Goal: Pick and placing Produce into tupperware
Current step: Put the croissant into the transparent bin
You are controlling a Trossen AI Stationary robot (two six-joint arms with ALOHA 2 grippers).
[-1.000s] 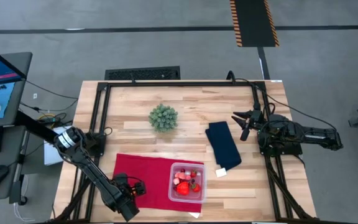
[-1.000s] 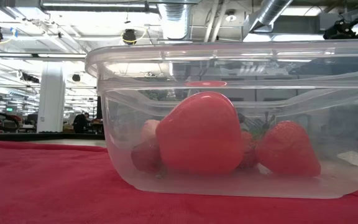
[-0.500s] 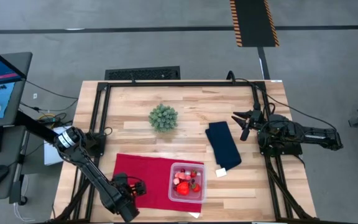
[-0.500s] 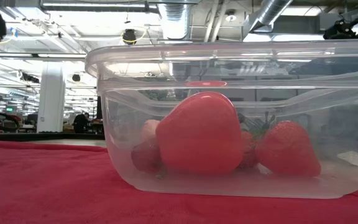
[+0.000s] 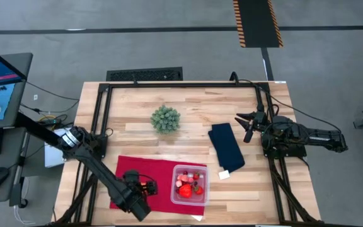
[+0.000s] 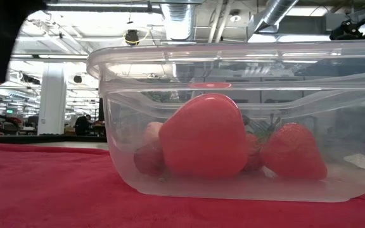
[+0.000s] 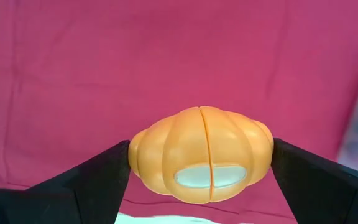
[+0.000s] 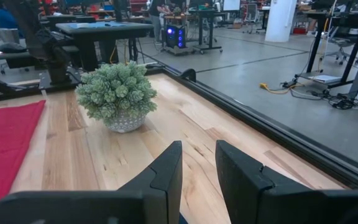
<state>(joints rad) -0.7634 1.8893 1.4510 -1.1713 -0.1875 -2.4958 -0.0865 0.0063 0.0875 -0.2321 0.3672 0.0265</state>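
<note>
The tupperware (image 5: pixel 190 185) stands open-topped on a red cloth (image 5: pixel 150 176); red produce (image 5: pixel 186 185) already fills much of its floor. Bare cloth is left between it and the left gripper (image 5: pixel 149 186). The table's middle is occupied by a green bushy ball (image 5: pixel 166 119) and a dark blue cloth (image 5: pixel 225 147).

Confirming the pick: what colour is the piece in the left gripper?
Orange, clearest in left wrist view.

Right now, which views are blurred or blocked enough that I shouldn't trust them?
Low view: the tupperware fills the frame, reflections streak its wall, and a dark blur covers the top corner. Left wrist view: the orange produce is sharp, the red cloth behind soft. High view: clear, evenly lit.
</note>
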